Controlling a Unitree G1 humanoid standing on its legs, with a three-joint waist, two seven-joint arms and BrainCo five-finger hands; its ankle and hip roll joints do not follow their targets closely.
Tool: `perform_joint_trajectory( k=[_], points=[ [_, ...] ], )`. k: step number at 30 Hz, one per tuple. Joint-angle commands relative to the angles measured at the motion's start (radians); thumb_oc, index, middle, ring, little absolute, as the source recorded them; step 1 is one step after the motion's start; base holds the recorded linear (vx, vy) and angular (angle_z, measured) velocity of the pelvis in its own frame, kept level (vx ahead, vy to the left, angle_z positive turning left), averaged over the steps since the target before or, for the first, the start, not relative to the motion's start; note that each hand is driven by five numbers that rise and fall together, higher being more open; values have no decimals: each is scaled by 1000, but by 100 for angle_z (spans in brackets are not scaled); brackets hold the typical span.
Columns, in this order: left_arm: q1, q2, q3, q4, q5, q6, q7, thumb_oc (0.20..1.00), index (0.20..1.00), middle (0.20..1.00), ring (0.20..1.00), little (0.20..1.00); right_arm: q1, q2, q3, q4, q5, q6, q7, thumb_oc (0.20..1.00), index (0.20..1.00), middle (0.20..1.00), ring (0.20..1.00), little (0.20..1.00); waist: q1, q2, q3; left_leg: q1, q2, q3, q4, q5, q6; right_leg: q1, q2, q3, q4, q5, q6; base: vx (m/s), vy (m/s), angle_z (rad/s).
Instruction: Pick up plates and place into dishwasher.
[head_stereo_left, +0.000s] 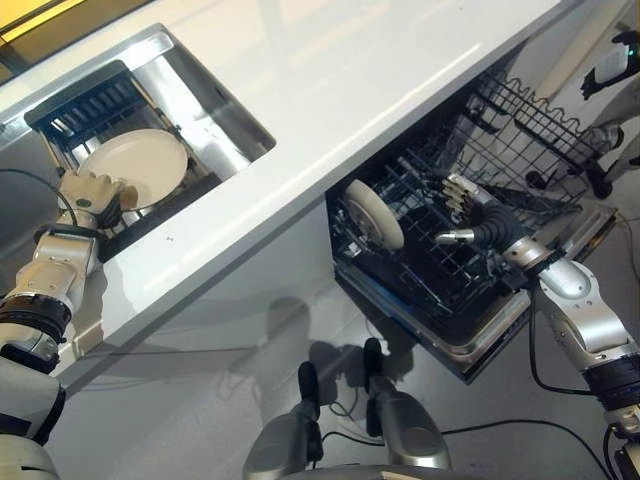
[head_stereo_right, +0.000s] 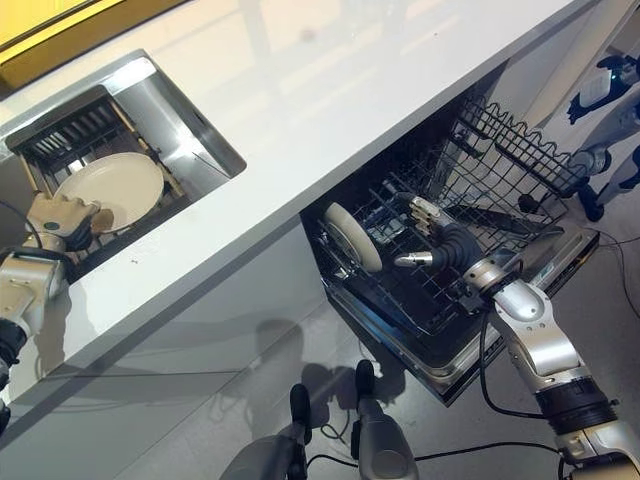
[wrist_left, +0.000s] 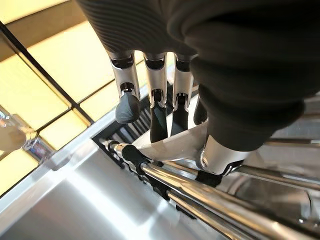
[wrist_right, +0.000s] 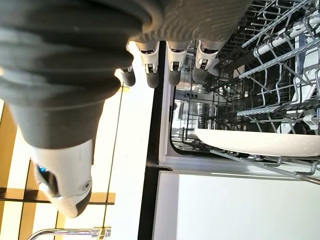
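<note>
We see the white counter (head_stereo_left: 330, 110), its sink (head_stereo_left: 215, 110) and the open dishwasher (head_stereo_left: 450, 300). Our left hand (head_stereo_left: 95, 192) pinches a cream plate (head_stereo_left: 135, 167) on the sink rack (head_stereo_left: 85, 105). Our right hand (head_stereo_left: 470, 215), fingers loosely spread and empty, hovers beside a second plate (head_stereo_left: 374, 214) standing upright in the dishwasher.

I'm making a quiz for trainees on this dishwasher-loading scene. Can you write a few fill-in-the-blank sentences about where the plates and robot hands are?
1. One plate stands on edge in the dishwasher's lower ____.
2. The other plate lies on the drying rack in the ____.
3. The left robot hand has its fingers on the rim of the ____.
4. The right robot hand, fingers straight, holds ____.

Missing words: rack; sink; plate; nothing
</note>
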Motion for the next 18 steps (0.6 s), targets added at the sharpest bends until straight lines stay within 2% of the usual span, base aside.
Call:
perform_joint_trajectory(
  k=[1, 11, 18],
  points=[
    [-16, 0, 43, -32, -94, 75, 125, 200, 200, 200, 200, 200, -40, -6, -37, -57, 15, -79, 2, 1000, 1000, 1000, 1000, 1000, -8, -35, 0, -48, -11, -1, 78, -102, 7, -7, -47, 7, 90, -131, 113, 0, 0, 0],
    [-33, 51, 69, -170, -185, 55, 188, 200, 200, 200, 200, 200, -6, 1, -50, -64, 13, -92, 4, 1000, 1000, 1000, 1000, 1000, -4, -26, -11, -38, -13, -3, 69, -103, 8, 0, -50, 2, 90, -134, 115, 3, -2, 1],
    [-9, 53, 82, -231, -175, 11, 230, 200, 200, 200, 200, 200, 16, 8, -64, -69, 12, -107, 21, 1000, 1000, 1000, 1000, 1000, -5, -23, -27, -26, -13, -3, 62, -104, 7, 13, -49, 1, 82, -134, 115, 0, 0, 0]
  ],
)
